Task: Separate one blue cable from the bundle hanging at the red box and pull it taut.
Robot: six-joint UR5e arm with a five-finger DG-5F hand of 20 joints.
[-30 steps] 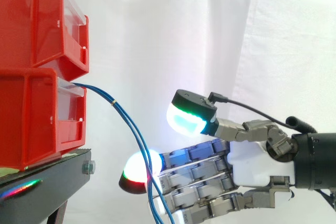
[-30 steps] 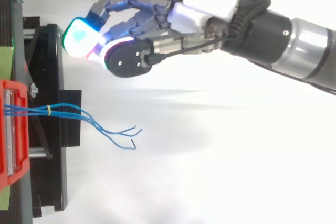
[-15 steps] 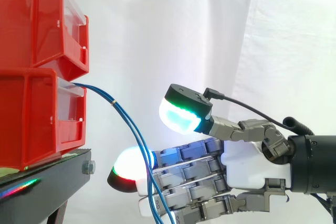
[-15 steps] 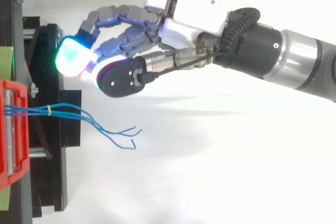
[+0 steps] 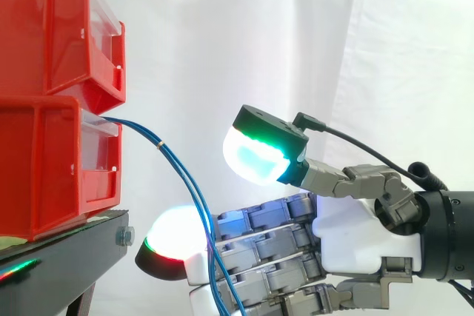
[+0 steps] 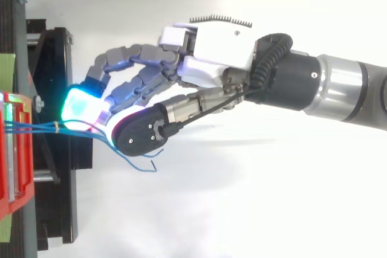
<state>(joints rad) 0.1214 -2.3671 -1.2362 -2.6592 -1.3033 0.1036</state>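
A white curtain (image 5: pixel 259 35) hangs behind the work, and at the left we see two red bins stacked on a black stand (image 5: pixel 67 257). The blue cable bundle (image 5: pixel 181 175) comes out of the front of the lower red bin (image 5: pixel 44 168), just under the upper red bin (image 5: pixel 44 27). A yellow tie (image 5: pixel 159 145) binds it a short way out, and from there the strands arc downward and hang slack.

The hand (image 5: pixel 355 234) reaches in from the right with its fingers bent, curving toward the strands. We see the thumb pad (image 5: pixel 259 157), glowing cyan and green, held well above the fingers, so the hand stands open. In the side view the strands cross in front of the fingers, just beside a white fingertip (image 5: pixel 174 238) with a red and green rim.

From above, a cyan fingertip (image 6: pixel 84 107) lies under the strands just beside the tie, the thumb overlaps them further out, and their loose ends (image 6: pixel 145 164) fan out below it. We cannot tell whether any pad touches a strand.
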